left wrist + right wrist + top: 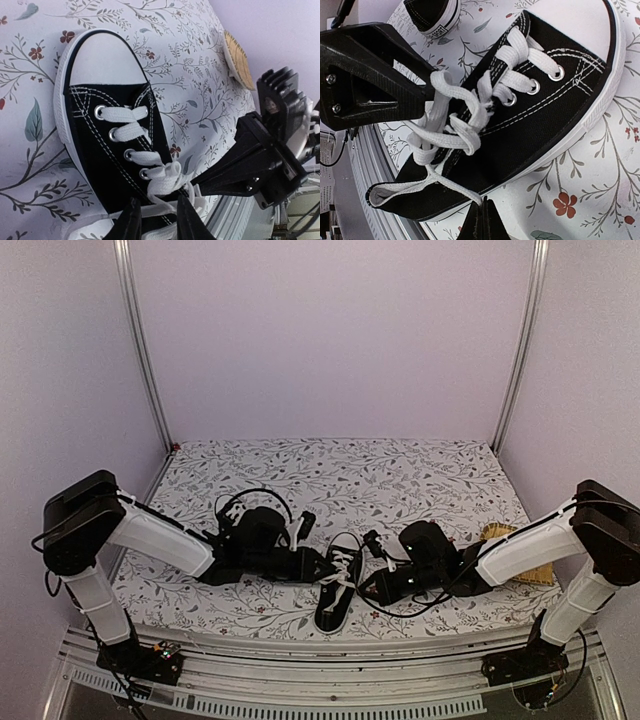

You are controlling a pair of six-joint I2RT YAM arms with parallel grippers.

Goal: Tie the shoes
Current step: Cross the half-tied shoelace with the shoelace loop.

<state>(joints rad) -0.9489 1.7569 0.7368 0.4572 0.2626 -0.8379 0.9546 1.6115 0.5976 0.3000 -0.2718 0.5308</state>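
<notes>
Your left end effector [157, 207] stands with its fingers apart, a strand of the white laces [165, 182] running between them, likely placed there to nip the loose knot; your right end effector [482, 212] is pressed together, apparently pinching a lace end to hold it taut; the shoe [545, 110] lies just ahead of both, between them, toe pointing away; black canvas, flat woven laces, shiny metal eyelets [534, 86], smooth white rubber toe cap [102, 57]; the second shoe [432, 12] sits beyond the left end effector on the floral tabletop [600, 165].
</notes>
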